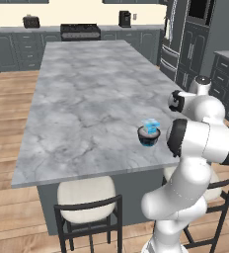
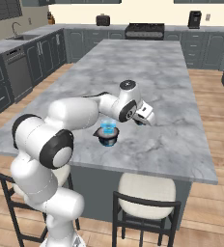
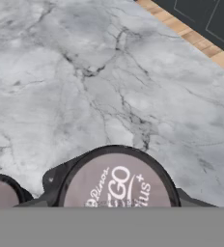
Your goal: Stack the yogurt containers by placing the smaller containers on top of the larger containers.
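On the grey marble island point(image 1: 87, 99) stands a round dark yogurt cup with a teal band point(image 1: 149, 138), and a light-blue pack point(image 1: 150, 125) sits on top of it. This stack point(image 2: 108, 132) is near the front edge, just left of my gripper point(image 2: 140, 120). In the hand view a second round dark-rimmed yogurt cup with a pale printed lid point(image 3: 118, 185) sits close up between my jaws, which are shut on its sides. Whether it rests on the marble I cannot tell. A smaller round dark-rimmed piece point(image 3: 0, 193) peeks in at the lower left.
Two stools point(image 1: 87, 202) point(image 2: 145, 193) stand under the island's front edge. The wooden floor and dark cabinets point(image 3: 201, 19) lie past the island's far side in the hand view. A stove point(image 1: 80, 31) stands on the back wall. Open marble point(image 3: 85, 72) spreads ahead of the hand.
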